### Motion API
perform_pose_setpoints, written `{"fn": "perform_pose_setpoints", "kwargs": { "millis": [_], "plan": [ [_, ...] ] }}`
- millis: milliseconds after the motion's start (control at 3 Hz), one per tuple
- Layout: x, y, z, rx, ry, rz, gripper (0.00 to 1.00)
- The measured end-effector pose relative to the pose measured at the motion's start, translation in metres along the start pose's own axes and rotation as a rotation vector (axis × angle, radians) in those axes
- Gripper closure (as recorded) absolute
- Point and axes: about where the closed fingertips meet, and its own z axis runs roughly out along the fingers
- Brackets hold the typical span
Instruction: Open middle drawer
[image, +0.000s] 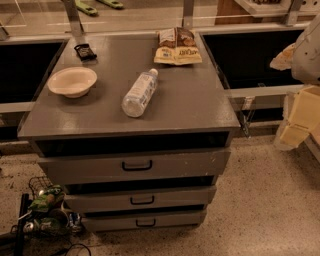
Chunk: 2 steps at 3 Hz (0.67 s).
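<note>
A grey cabinet (130, 115) stands in the centre of the camera view with three drawer fronts stacked below its top. The middle drawer (100, 200) is the medium-height front, with a small black pull handle (142, 200) at its centre. It sits pushed in, a dark gap above it, set slightly back from the taller front above. My gripper (299, 117) shows as cream-coloured blocks at the right edge, under the white arm (307, 50). It hangs well to the right of the cabinet and above drawer level, touching nothing.
On the cabinet top lie a pale bowl (72, 81), a clear water bottle (139, 93) on its side, a snack bag (177, 47) and a small black packet (85, 51). A wire basket (45, 210) of items sits on the floor at the lower left.
</note>
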Motion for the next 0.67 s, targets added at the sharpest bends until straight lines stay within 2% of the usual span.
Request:
{"fn": "perform_pose_setpoints", "kwargs": {
  "millis": [333, 667],
  "plan": [
    [0.000, 0.000, 0.000, 0.000, 0.000, 0.000, 0.00],
    [0.006, 0.015, 0.028, -0.024, 0.006, -0.001, 0.00]
  ]
}}
